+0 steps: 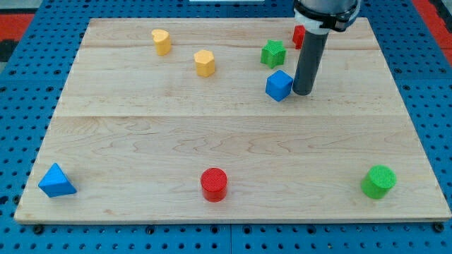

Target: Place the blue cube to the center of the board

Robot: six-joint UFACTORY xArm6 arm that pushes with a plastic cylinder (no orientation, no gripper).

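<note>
My tip (pixel 303 92) is the blunt lower end of a straight dark rod; it has nothing that opens or closes and holds nothing, it only stands on the board. It sits just to the view's right of the blue cube (pixel 279 85), so close that the two appear to touch, though I cannot tell for certain whether there is a sliver of gap. The blue cube lies in the upper right part of the wooden board (pixel 141 134), above and to the right of its middle. Just above the cube is a green star-shaped block (pixel 272 53), and a red block (pixel 299 35), half hidden behind the rod, stands near the board's top edge; its shape cannot be made out. Toward the view's top left are two yellow blocks, one (pixel 162 41) rounded on one side, the other (pixel 205 62) roughly hexagonal. Along the view's bottom lie a blue triangular block (pixel 56 181) at the left corner, a red cylinder (pixel 214 184) near the middle and a green cylinder (pixel 379 181) at the right. The pale board, made of joined planks, rests on a blue perforated surface (pixel 21 106). No writing can be read anywhere.
</note>
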